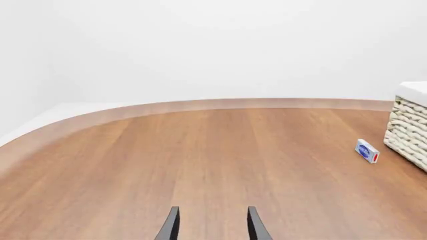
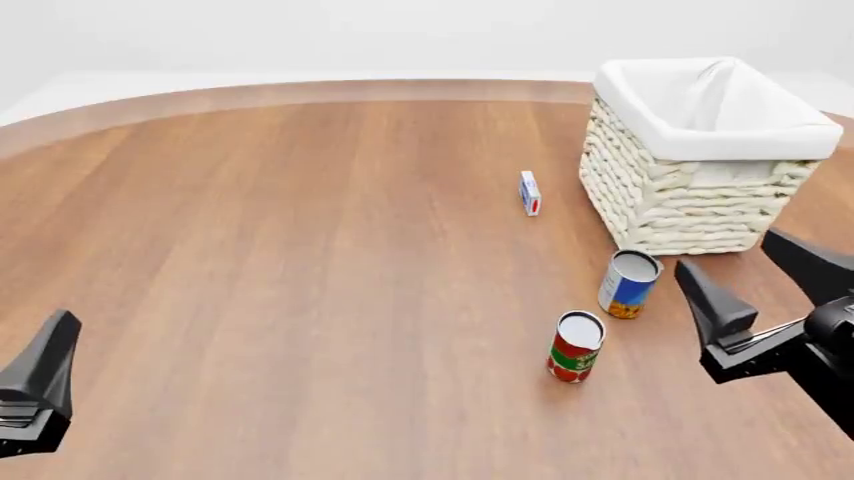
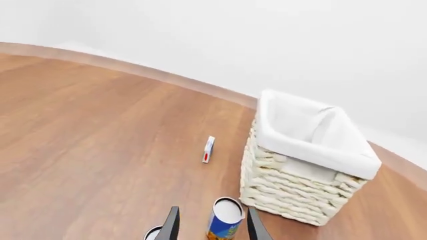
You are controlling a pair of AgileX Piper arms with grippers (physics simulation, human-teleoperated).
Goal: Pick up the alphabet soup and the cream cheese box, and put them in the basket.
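The alphabet soup [image 2: 629,283] stands upright on the wooden table, just in front of the basket [image 2: 694,205]. The cream cheese box [image 2: 530,192] stands on edge to the left of the basket. My right gripper [image 2: 722,247] is open and empty, to the right of the soup can and apart from it. In the right wrist view the soup can [image 3: 225,219] lies ahead of the open gripper [image 3: 212,222], with the box [image 3: 209,149] and the basket [image 3: 287,192] beyond. My left gripper [image 2: 51,350] is open and empty [image 1: 212,222] at the near left, far from the box [image 1: 367,151].
A red and green can [image 2: 577,346] stands upright just in front and left of the soup can; its top shows in the right wrist view [image 3: 155,233]. The basket's wall shows in the left wrist view [image 1: 408,131]. The table's curved far edge [image 2: 334,92] runs along the back.
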